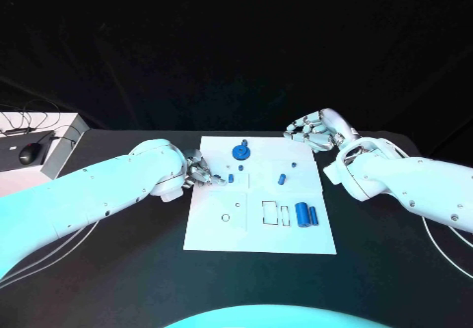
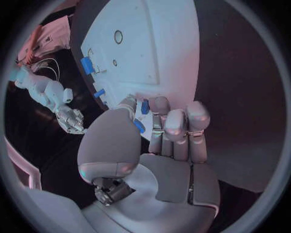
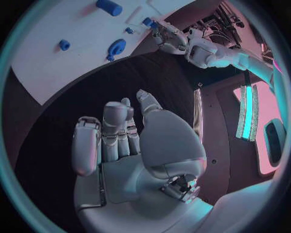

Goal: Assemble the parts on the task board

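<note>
Now, from the head view, I have the board [image 1: 258,232] flat in the middle of the table [image 1: 118,287], and I'll place everything against it. My left hand [image 1: 200,171] sits at the board's left edge, fingers bunched toward a small blue peg [image 1: 231,178] just inside that edge. I judge the hand is working that peg into or out of its seat. A blue knob [image 1: 241,150] stands near the board's far edge, another small peg [image 1: 281,180] lies right of centre, and two blue cylinders [image 1: 307,214] lie side by side toward the near right corner, beside some outlined slots. My right hand [image 1: 317,130] hovers off the board's far right corner, over bare table, holding nothing, with its fingers partly curled. It looks parked there to keep clear of the left hand's work.

Next, the left wrist view: the left hand [image 2: 159,131] is over the board's [image 2: 152,58] edge with thumb and fingers drawn close together. A small blue piece [image 2: 139,126] shows between thumb and fingers, and another blue bit [image 2: 145,107] sits just past the fingertips. It looks pinched, but I cannot tell for certain whether the hand has it or only touches it.

Last, the right wrist view: the right hand [image 3: 130,145] is over dark table beside the board [image 3: 67,58], palm bare, fingers partly curled, nothing in them. The knob [image 3: 116,47] and a cylinder [image 3: 109,7] lie on the board beyond it.
</note>
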